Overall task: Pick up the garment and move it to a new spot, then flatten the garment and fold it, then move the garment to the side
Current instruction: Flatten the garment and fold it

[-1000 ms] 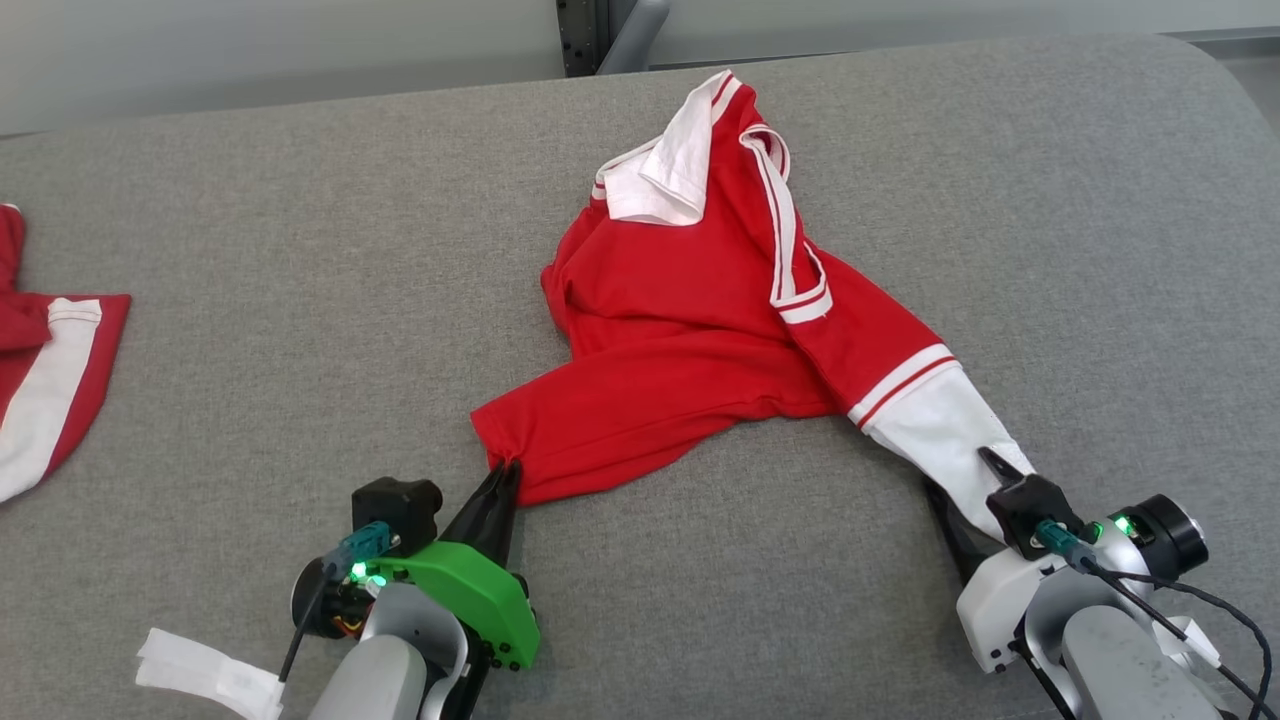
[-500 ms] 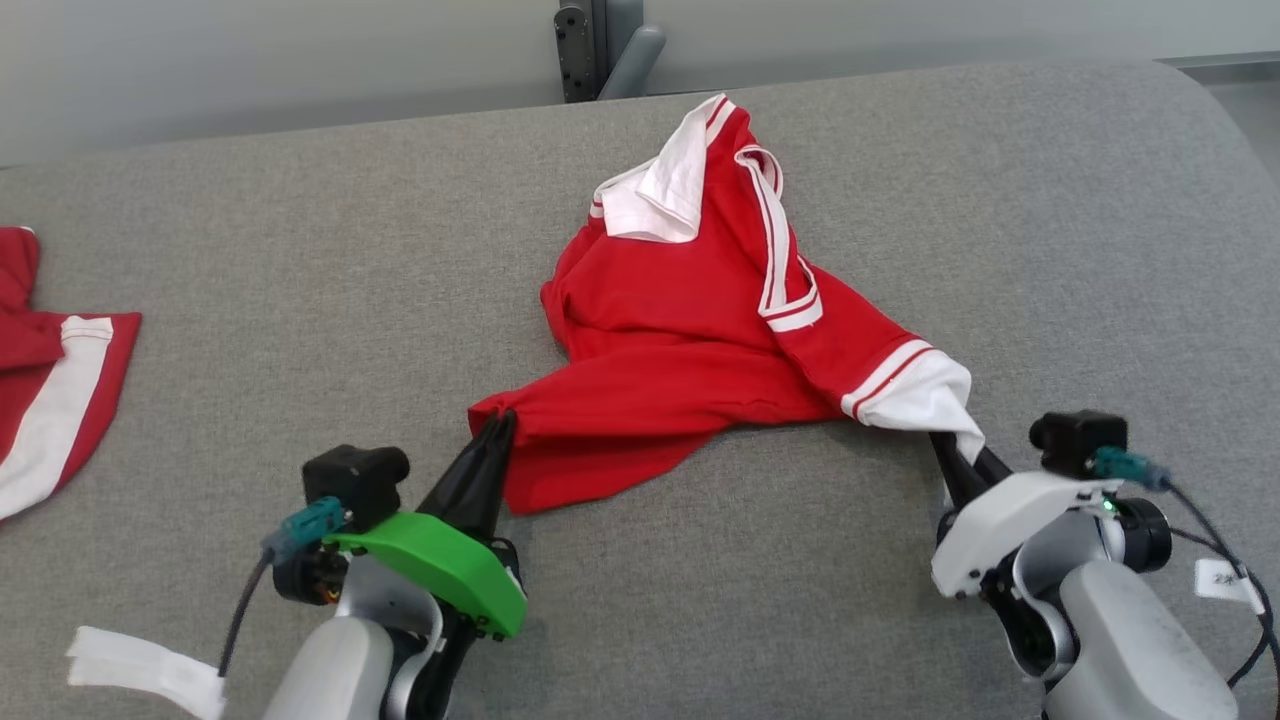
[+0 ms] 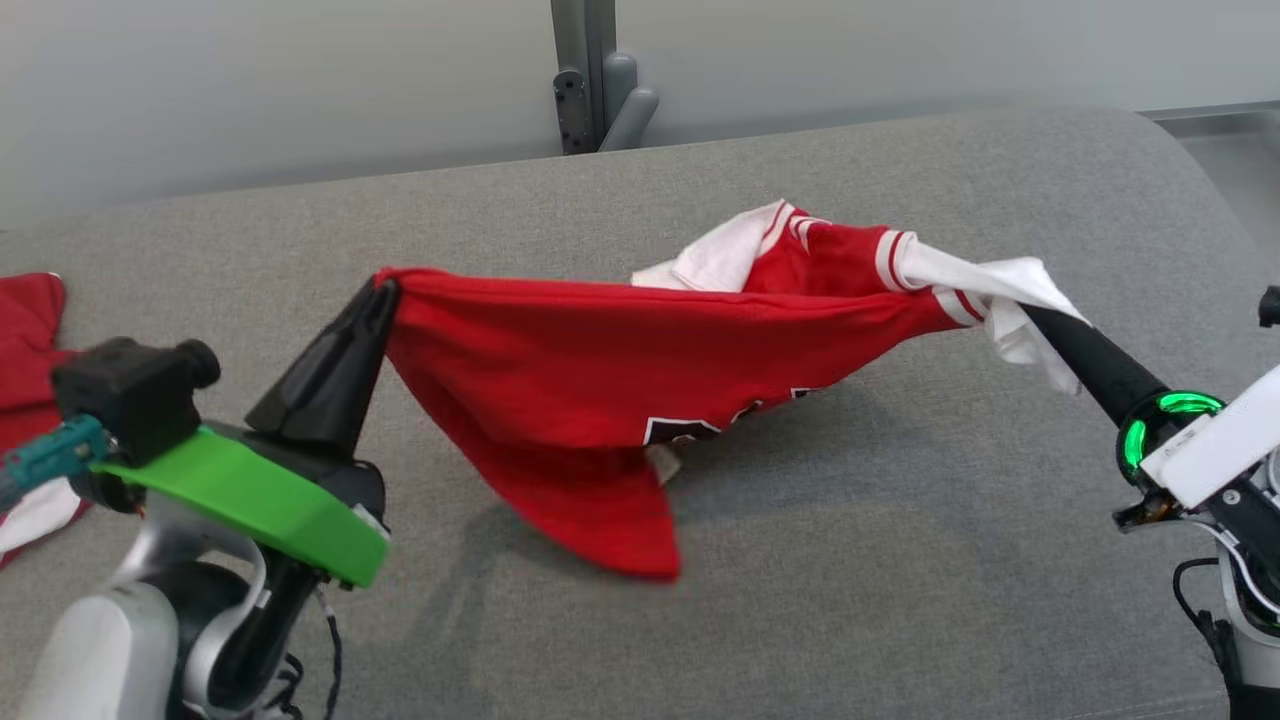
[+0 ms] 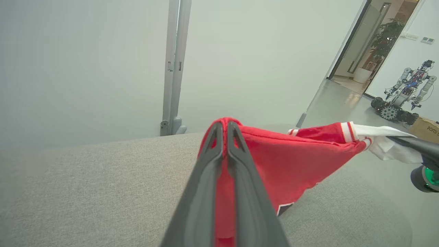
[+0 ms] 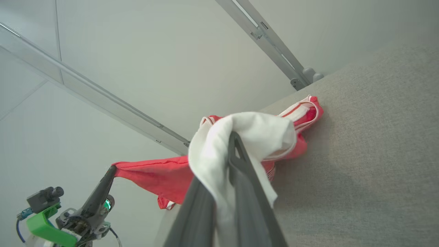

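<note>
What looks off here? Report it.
The red garment hangs bunched and lopsided: the left claw pinches a red corner, the right claw its white sleeve, so one flap sags low.

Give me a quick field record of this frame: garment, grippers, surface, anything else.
garment: red-and-white jersey, stretched between both grippers, lower edge sagging
left gripper: shut on a red corner
right gripper: shut on the white sleeve
surface: grey fabric table
other: second red-and-white garment at the table's left edge
task stage: jersey raised, not yet flattened or folded
</note>
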